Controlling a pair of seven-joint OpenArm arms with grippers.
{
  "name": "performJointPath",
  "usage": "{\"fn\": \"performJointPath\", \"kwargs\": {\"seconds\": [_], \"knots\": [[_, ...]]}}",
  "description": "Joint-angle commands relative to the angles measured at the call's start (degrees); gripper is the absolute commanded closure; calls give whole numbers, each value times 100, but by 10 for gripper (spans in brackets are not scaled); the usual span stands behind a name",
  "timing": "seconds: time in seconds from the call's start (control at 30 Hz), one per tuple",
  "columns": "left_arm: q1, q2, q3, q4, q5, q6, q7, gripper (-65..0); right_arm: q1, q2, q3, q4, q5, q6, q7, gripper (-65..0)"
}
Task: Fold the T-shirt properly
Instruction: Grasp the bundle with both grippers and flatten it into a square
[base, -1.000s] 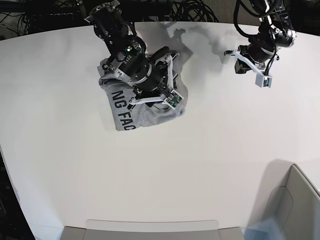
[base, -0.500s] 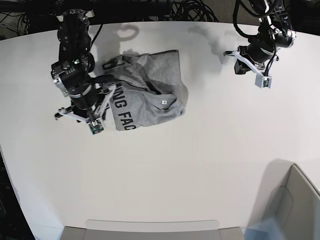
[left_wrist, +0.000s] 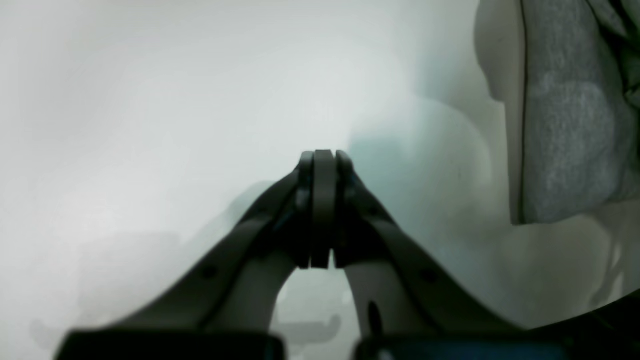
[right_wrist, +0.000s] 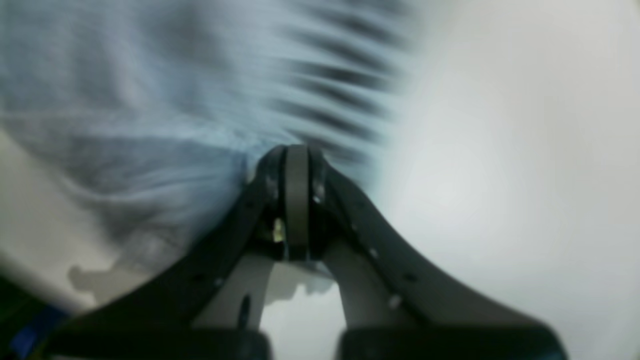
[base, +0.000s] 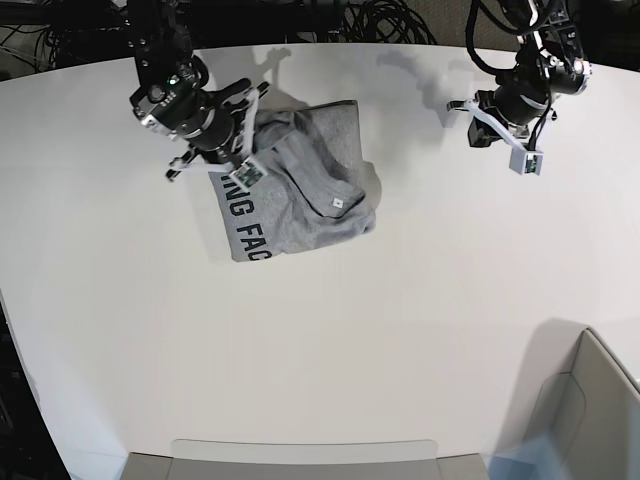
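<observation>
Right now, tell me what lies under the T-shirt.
Only white table shows around the crumpled T-shirt. Whatever sits beneath its bunched folds is covered; much of its black lettering is in plain view.

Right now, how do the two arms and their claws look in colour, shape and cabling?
Both arms are black, with bundled black cables behind them. The left claw and right claw have pale grey finger frames; a small green circuit board sits near the right tip. From the wrist views, each claw shows dark curved fingers narrowing to a tip.

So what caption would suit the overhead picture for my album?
Right claw shut at the crumpled heather-grey cotton T-shirt on the white table; left claw shut, apart.
</observation>
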Motion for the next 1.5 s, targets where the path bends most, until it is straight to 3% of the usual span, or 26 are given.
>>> {"fn": "performJointPath", "kwargs": {"seconds": [0.0, 0.2, 0.33, 0.53, 0.73, 0.9, 1.03, 1.1, 1.27, 1.47], "knots": [[-20, -34, -22, 87, -70, -19, -101, 0, 92, 19, -176, 137, 166, 162, 115, 0], [-3, -34, -30, 87, -70, -19, -101, 0, 681, 10, -1187, 146, 825, 294, 124, 0], [15, -34, -30, 87, -70, -19, -101, 0, 883, 10, -1239, 207, 852, 285, 124, 0], [-3, -34, 5, 131, -140, -28, -110, 0, 1006, -34, 264, 190, 896, 285, 124, 0], [-12, -61, 1104, 333, -975, -28, -497, 0, 1173, 107, 1908, -118, 887, 311, 98, 0], [-12, -61, 2009, 386, -993, -28, -795, 0, 936, 406, 2066, -311, 896, 329, 98, 0], [-20, -43, 2695, 324, -967, -28, -822, 0, 742, 415, 2084, -399, 896, 329, 106, 0], [-29, -43, 3047, 219, -764, -28, -822, 0, 672, 415, 2084, -461, 896, 329, 115, 0], [-319, -61, 4110, 17, 422, -19, -1112, 0, 514, 406, 2084, -461, 896, 329, 115, 0], [-680, -43, 4321, -616, 1082, 7, -1138, 0, 461, 406, 2136, -443, 896, 329, 115, 0]]}}
